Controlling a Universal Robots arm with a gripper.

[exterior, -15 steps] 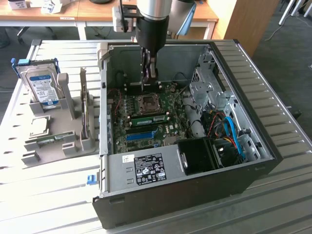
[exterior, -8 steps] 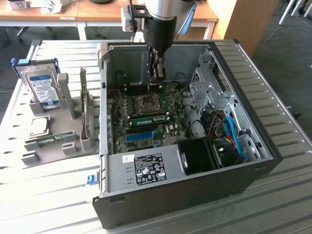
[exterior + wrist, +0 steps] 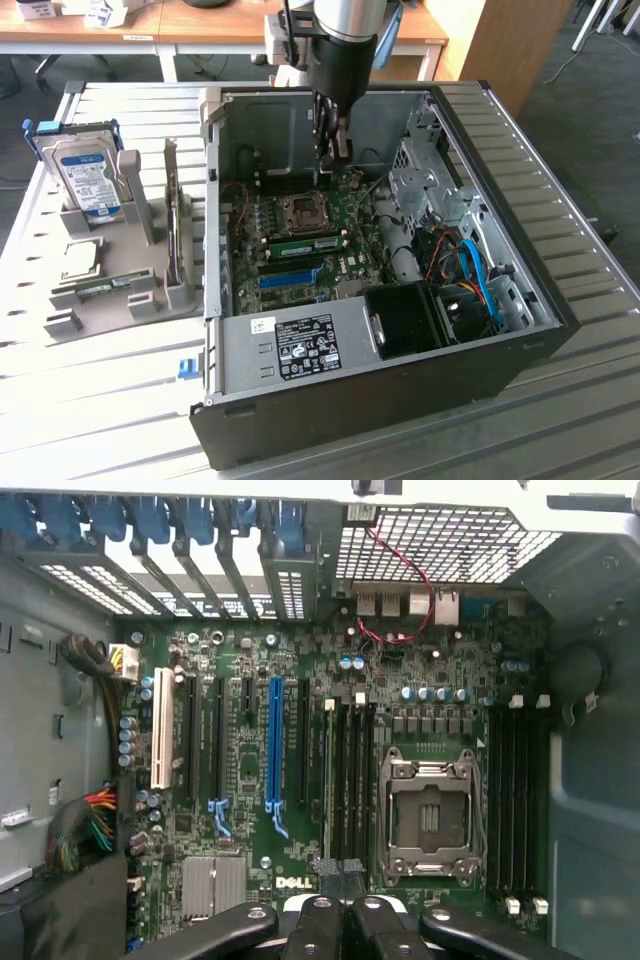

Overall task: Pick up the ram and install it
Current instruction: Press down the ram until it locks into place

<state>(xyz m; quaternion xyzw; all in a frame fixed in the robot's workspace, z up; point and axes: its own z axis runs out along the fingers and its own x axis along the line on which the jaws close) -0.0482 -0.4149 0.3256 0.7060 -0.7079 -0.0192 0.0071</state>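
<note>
On the desk (image 3: pixel 110 400), a stand (image 3: pixel 120 290) at nine o'clock props up a hard drive (image 3: pixel 88 178) for easy reach. Inside the computer case (image 3: pixel 400 390), the ram (image 3: pixel 305 243) sits seated beside the processor socket (image 3: pixel 302 209). At twelve o'clock hangs the claw (image 3: pixel 333 150), pinched closed, holding nothing.

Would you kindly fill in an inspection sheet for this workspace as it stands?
Surface: slatted metal table carrying an open computer case.
Job's things: ram seated in a slot beside the processor socket.
Clutter: hard drive and a second green stick on a grey rack.
Tool: shut, empty, hanging inside the case above the board.
Cables: blue cables in the case; red wire near the ports.
Surroundings: wooden desks behind.
</note>
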